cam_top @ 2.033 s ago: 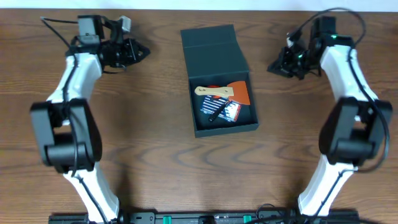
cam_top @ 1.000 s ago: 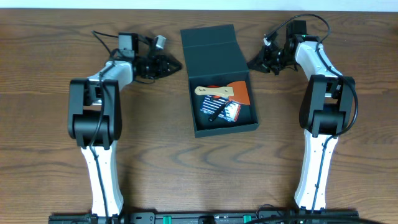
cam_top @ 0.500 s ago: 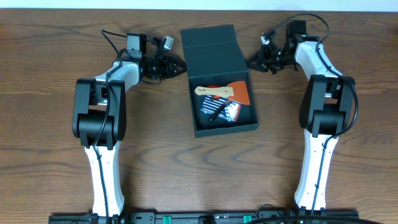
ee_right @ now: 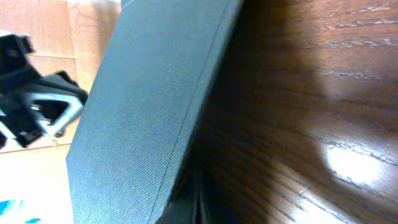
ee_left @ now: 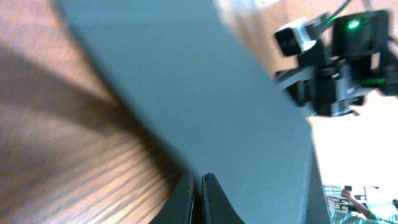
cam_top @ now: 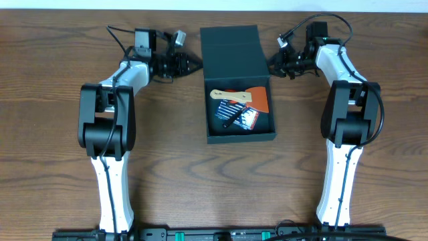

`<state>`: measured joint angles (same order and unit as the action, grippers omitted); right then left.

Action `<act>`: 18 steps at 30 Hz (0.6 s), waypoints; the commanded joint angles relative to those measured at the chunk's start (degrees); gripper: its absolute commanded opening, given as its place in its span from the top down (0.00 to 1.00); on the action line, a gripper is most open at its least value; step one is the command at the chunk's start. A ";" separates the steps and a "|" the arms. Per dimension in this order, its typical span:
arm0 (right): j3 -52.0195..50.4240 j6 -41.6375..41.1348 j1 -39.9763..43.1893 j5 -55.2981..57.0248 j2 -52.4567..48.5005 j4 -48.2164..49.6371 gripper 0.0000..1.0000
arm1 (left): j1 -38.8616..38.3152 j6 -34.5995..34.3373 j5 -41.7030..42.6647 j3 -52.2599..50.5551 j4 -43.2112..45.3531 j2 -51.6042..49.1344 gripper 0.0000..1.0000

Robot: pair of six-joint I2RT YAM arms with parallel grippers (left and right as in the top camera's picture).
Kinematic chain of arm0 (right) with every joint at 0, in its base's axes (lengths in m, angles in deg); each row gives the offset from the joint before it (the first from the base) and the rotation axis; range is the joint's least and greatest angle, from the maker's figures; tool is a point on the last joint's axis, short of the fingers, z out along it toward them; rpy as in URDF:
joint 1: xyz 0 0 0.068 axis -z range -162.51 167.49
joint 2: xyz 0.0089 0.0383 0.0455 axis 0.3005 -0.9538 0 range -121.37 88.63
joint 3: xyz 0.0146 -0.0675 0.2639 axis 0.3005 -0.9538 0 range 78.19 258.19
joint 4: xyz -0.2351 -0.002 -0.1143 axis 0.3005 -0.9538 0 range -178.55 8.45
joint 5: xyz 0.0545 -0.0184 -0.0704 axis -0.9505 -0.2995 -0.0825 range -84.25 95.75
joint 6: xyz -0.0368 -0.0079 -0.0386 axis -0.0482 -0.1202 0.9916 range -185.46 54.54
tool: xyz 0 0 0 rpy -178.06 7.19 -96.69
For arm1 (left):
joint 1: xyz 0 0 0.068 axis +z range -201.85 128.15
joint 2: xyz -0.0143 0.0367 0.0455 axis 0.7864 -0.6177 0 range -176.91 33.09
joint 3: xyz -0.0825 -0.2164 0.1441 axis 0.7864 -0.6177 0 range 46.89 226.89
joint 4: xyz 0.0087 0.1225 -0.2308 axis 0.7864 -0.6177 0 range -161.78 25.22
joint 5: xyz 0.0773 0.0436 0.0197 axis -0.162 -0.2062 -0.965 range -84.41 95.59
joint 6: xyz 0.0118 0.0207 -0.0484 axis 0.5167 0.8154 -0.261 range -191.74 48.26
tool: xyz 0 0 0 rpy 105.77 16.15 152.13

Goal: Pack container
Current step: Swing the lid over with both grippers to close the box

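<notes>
Container (cam_top: pixel 241 138) sits mid-table, toward 12 o'clock. Tray is open and the flap lid (cam_top: pixel 231 52) lies flat out to 12. Scraper (cam_top: pixel 241 98) and tool card (cam_top: pixel 237 117) are inside. Looks like light, stiff cardboard. Matte, so fair friction, but it'll probably skate on the table (cam_top: pixel 167 167) if pushed from one side. Best hold: lid's side edges near the free end, lift both together, fold toward 6. Left gripper (cam_top: pixel 195 65) is at the lid's 9 o'clock edge, right gripper (cam_top: pixel 272 67) at its 3 o'clock edge. Both are pinched closed, holding nothing.

The overhead camera looks straight down on the whole surface (cam_top: pixel 167 181), while both wrist cameras sit low, very near the container (cam_top: pixel 231 47), facing it from opposite sides, shared by all views.
</notes>
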<state>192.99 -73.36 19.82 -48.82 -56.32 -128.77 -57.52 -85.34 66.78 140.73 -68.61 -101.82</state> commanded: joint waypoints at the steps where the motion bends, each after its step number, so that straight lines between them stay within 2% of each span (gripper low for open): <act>1: 1.25 1.84 -0.35 -3.13 -1.42 0.13 0.99 | 0.11 -0.74 1.86 3.13 0.09 -0.63 0.95; 9: 1.77 1.77 -0.02 -3.32 -1.42 0.11 0.99 | 0.13 -1.20 0.81 3.89 -1.49 -0.63 0.95; 18: 1.77 1.77 0.37 -2.67 -1.42 0.13 0.99 | 0.20 6.62 -3.85 3.89 -10.10 -0.90 0.94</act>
<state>193.01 -72.62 19.86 -48.97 -56.45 -128.79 -57.54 -82.81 64.33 143.79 -77.90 -101.82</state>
